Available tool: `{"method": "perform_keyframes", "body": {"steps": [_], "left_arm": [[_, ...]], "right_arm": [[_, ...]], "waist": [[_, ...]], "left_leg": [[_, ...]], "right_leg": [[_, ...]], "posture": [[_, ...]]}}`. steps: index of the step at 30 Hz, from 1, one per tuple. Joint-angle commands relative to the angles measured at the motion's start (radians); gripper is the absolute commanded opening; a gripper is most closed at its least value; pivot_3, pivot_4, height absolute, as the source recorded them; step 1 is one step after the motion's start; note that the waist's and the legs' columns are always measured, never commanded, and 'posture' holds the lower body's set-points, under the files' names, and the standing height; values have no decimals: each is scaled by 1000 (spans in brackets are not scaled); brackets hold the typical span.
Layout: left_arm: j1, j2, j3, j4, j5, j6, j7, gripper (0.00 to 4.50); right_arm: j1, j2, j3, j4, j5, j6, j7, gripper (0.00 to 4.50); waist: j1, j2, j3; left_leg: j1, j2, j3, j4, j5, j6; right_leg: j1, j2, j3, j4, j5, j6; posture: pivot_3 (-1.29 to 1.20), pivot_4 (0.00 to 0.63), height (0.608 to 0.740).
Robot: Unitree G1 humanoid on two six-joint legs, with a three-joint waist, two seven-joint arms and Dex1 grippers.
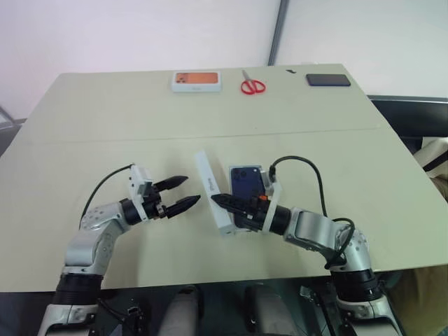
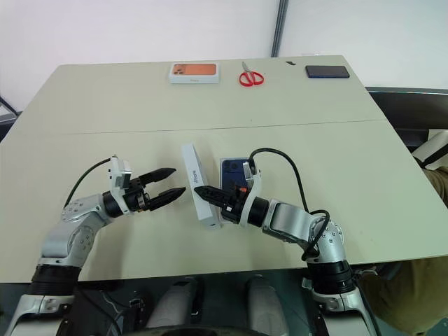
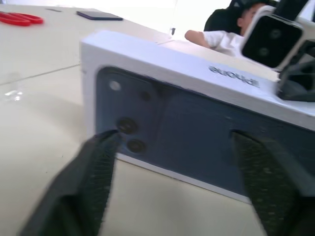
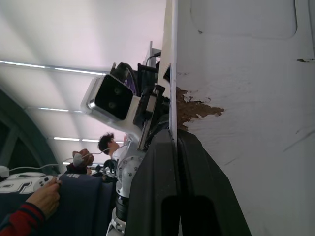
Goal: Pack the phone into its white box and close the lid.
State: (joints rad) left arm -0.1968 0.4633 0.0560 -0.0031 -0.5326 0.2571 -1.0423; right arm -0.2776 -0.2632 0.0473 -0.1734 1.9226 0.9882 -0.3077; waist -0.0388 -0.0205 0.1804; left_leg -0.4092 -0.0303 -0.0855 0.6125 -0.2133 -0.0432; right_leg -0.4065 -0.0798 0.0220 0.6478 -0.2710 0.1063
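The lid (image 1: 213, 192) stood on edge near the middle of the table (image 1: 105, 112), its long axis running away from the robot and its printed blue face turned toward the left arm. The right gripper (image 1: 225, 203) was clenched on the lid's upper wall, holding it upright. Just behind it, on the right arm's side, the phone (image 1: 245, 183) lay flat, apparently seated in the white box (image 2: 225, 187), though the box's rim was largely hidden by the right hand. The left gripper (image 1: 183, 192) hovered just beside the lid's printed face, its fingers (image 3: 93, 167) parted and gripping nothing. Judged from this, the lid had to tip over toward the phone, and the right arm was the nearer one.
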Motion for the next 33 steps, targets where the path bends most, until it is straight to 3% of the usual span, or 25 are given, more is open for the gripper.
{"method": "perform_keyframes", "body": {"steps": [1, 4, 5, 7, 11, 15, 19, 21, 24, 27, 33], "left_arm": [[3, -20, -33, 2, 26, -32, -9, 1778], [-22, -51, -53, 33, 47, -49, 4, 288], [-34, -62, -59, 46, 55, -55, 9, 22], [-53, -78, -70, 67, 74, -69, 16, 0], [-91, -100, -83, 93, 90, -76, 22, 0], [-136, -128, -85, 115, 98, -73, 40, 0], [-176, -165, -102, 141, 116, -76, 54, 0], [-193, -182, -112, 156, 122, -73, 51, 0], [-224, -198, -142, 194, 140, -60, 40, 0], [-258, -209, -185, 203, 158, -29, 26, 0], [-258, -177, -175, 190, 159, -29, 27, 0]], "right_arm": [[-11, -11, 0, -30, -23, -18, 35, 0], [-10, -17, -1, -38, -41, -24, 52, 0], [-11, -21, -2, -40, -43, -24, 60, 0], [-9, -32, -6, -41, -39, -23, 70, 591], [-8, -72, -20, -72, -78, -16, 118, 2393], [-42, -193, -53, -152, -280, -18, 312, 4405], [-71, -356, -85, -143, -554, -96, 558, 4405], [-96, -391, -130, -77, -633, -145, 614, 4405], [-94, -466, -50, -48, -973, -344, 748, 4405], [-85, -470, 6, -26, -1151, -438, 812, 4405], [-62, -435, 56, -25, -1347, -542, 894, 4405]], "waist": [[0, 0, 0], [1, 0, 0], [2, 0, 0], [5, 0, 0], [7, 0, 0], [18, 0, 0], [28, 0, 0], [29, -1, 0], [29, -1, 1], [23, -1, 1], [23, -1, 1]], "left_leg": [[0, 0, 0, 0, 0, 0], [0, 0, 0, 0, 0, 0], [0, 0, 0, 0, 0, 0], [0, 0, 0, 0, 0, 0], [0, 0, 0, 1, 0, 0], [0, 0, 1, 1, 0, 0], [0, -2, 3, 2, 0, 0], [0, -5, 2, 2, 0, 0], [-1, -6, 2, 2, 0, 0], [-1, -6, 2, 2, 0, 0], [0, -6, 2, 2, 0, 0]], "right_leg": [[0, 0, 0, 0, 0, 0], [0, 0, 0, 0, 0, 0], [0, 0, 0, 0, 0, 0], [0, 0, 0, 0, 0, 0], [0, 0, 0, 0, 0, 0], [0, 0, 0, -1, 0, 0], [2, 0, -1, -2, 0, 1], [2, -1, -2, -2, 0, 1], [3, -1, -2, -2, 0, 1], [2, -1, -2, -2, -1, 2], [2, -1, -2, -1, 0, 2]], "posture": [[0, 150, 740], [0, 150, 740], [0, 150, 740], [0, 150, 740], [0, 150, 740], [0, 150, 740], [0, 150, 740], [0, 150, 740], [0, 150, 740], [0, 150, 740], [0, 150, 740]]}}
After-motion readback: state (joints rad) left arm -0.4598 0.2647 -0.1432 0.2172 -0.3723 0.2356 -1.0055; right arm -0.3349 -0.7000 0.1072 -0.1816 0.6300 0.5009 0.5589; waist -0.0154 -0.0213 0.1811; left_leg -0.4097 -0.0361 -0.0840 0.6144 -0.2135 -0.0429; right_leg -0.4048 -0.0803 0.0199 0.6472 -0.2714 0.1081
